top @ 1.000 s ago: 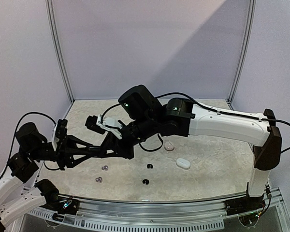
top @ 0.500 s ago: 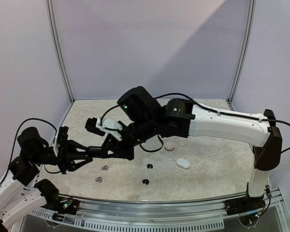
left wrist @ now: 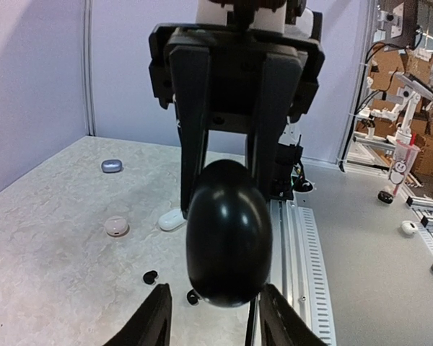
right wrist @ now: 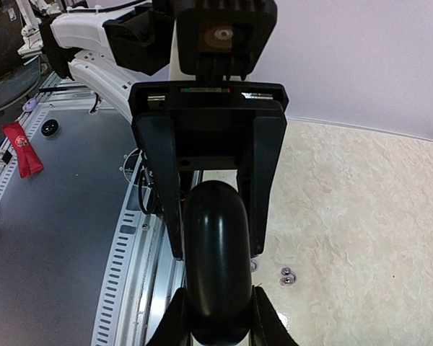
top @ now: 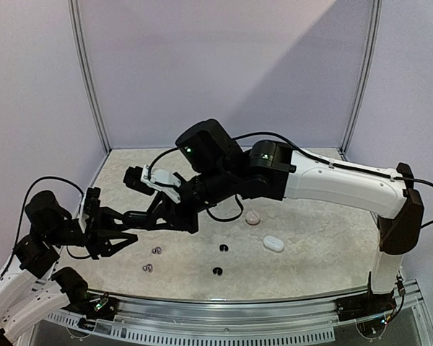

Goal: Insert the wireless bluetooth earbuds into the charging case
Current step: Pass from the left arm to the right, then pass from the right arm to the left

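Glossy black egg-shaped charging case held aloft between the facing arms. The right gripper clamps one end. The left gripper straddles the other, fingers parted, contact unclear. Small black and grey wireless earbuds lie loose on the marbled table below.

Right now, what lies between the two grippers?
A black charging case lies between the left gripper and the right gripper; both wrist views show it.

My left tool and right tool meet in the air above the surface. Under them lie two black earbuds, two grey earbuds, a pink case and a white case.
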Robot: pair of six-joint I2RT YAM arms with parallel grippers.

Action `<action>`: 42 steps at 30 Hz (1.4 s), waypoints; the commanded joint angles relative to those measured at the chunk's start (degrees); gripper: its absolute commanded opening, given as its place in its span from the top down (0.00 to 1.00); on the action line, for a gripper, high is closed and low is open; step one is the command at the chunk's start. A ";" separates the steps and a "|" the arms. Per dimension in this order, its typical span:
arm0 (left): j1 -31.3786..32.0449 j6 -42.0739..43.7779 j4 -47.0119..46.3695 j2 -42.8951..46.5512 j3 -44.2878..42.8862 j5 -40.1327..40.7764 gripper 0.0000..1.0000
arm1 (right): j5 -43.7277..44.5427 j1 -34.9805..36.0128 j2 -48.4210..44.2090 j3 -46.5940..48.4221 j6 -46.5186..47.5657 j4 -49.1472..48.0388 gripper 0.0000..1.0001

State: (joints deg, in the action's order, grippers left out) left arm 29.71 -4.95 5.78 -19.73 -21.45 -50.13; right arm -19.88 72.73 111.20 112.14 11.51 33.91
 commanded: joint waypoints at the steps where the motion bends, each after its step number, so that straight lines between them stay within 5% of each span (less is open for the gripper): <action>1: -0.36 -1.84 -2.51 0.47 1.14 -0.47 0.57 | -0.53 0.16 1.34 1.50 0.40 0.46 1.00; 15: -0.27 -2.64 -3.68 0.80 1.59 -0.72 0.69 | -0.30 0.25 3.79 2.87 0.66 1.64 1.00; 21: -0.27 -2.61 -3.68 0.91 1.76 -1.35 0.85 | -0.29 0.23 4.12 3.11 0.44 1.55 1.00; 27: -0.27 -2.88 -3.87 0.92 2.11 -1.45 0.65 | -1.04 0.25 2.64 2.40 0.44 -0.32 1.00; 30: -0.27 -3.09 -3.96 0.83 2.19 -1.40 0.64 | -1.51 0.27 1.57 1.28 0.68 -1.23 1.00; 37: -0.27 -3.27 -4.24 1.04 2.12 -1.24 0.75 | -1.47 0.27 1.27 0.45 0.54 -1.48 1.00; 42: -0.27 -3.22 -4.29 1.22 2.12 -1.36 1.00 | -1.46 0.22 1.64 0.53 0.48 -1.47 1.00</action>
State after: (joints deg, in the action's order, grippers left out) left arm 29.71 -7.77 2.22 -19.22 -20.12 -50.33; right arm -20.78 72.75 114.19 113.27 11.62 33.50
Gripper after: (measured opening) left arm 0.217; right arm 0.212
